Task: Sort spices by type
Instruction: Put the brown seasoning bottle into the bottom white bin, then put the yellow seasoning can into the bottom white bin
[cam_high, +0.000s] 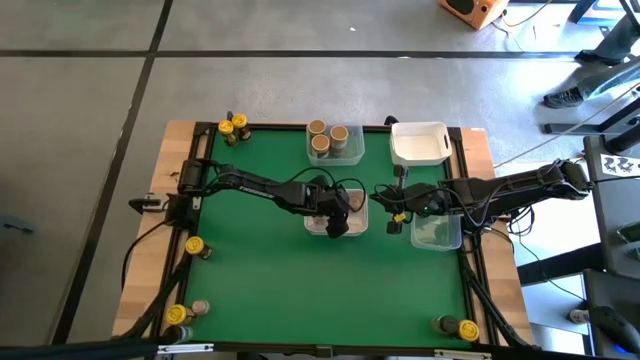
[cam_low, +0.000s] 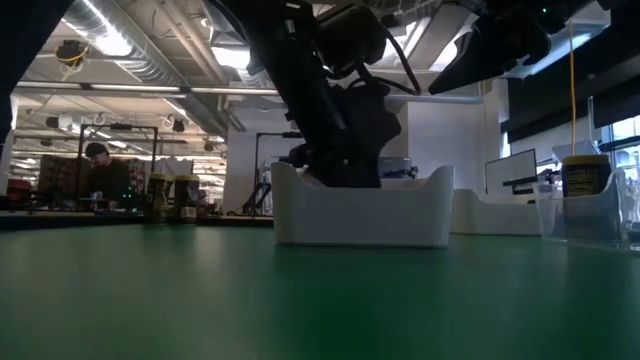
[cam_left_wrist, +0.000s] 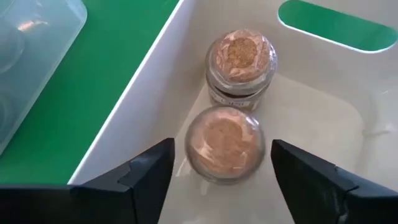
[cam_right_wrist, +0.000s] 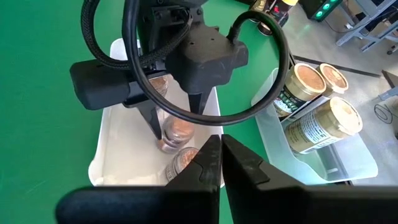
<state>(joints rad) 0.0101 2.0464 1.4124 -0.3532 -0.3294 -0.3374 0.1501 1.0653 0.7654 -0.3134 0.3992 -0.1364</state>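
Observation:
My left gripper (cam_left_wrist: 222, 152) is open and points down into a white tray (cam_left_wrist: 155, 87) at the table's middle. Its fingers stand on either side of a small clear-lidded jar of tan spice (cam_left_wrist: 225, 144) without touching it. A second such jar (cam_left_wrist: 241, 62) stands just beyond, against the first. In the right wrist view the same jar (cam_right_wrist: 180, 130) sits between the left fingers. My right gripper (cam_right_wrist: 221, 152) is shut and hovers just right of that tray (cam_high: 322, 228), holding nothing.
A clear tray (cam_high: 335, 152) with three tan-lidded jars (cam_high: 320, 145) sits at the far edge, and a white tray (cam_high: 418, 143) to its right. Another clear tray (cam_high: 437, 233) lies under the right arm. Yellow-lidded jars stand at the far left corner (cam_high: 233, 128), the left edge (cam_high: 194, 245) and both near corners (cam_high: 178, 314) (cam_high: 457, 326).

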